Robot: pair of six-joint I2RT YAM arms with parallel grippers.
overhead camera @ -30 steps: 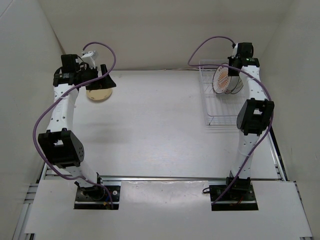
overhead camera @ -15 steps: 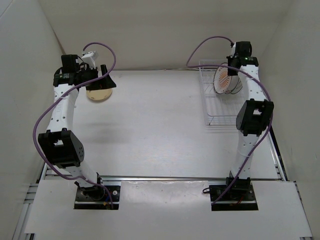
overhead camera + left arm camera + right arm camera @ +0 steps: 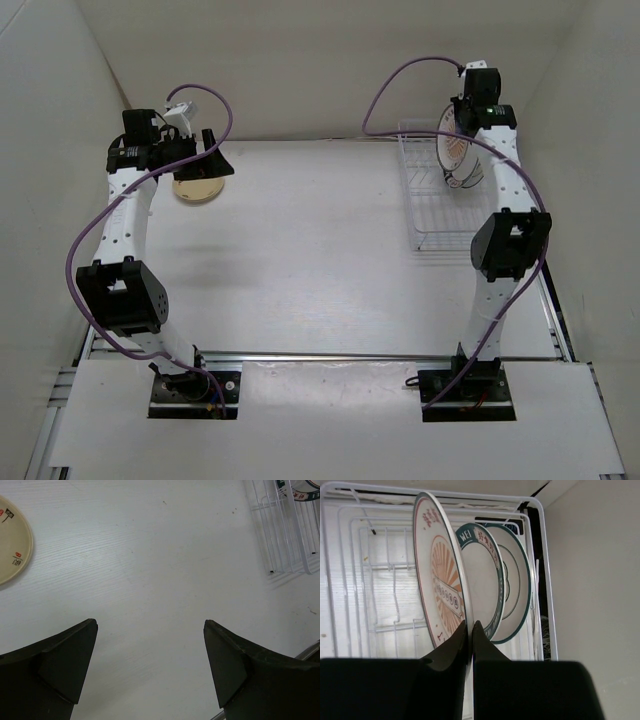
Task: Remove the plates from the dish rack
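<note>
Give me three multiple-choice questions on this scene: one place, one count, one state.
1. Where is the cream-tan plate? A stacked on another plate; B alone on the table, far left; C held in a gripper.
2. How many plates show in the right wrist view? A one; B two; C three.
3. The right gripper is: A shut on the orange-rayed plate; B wide open; C shut on a wire bar.
Answers: B, it lies flat on the tabletop; C, the orange-rayed plate plus two teal-rimmed plates; A, its fingers pinch the rim.
</note>
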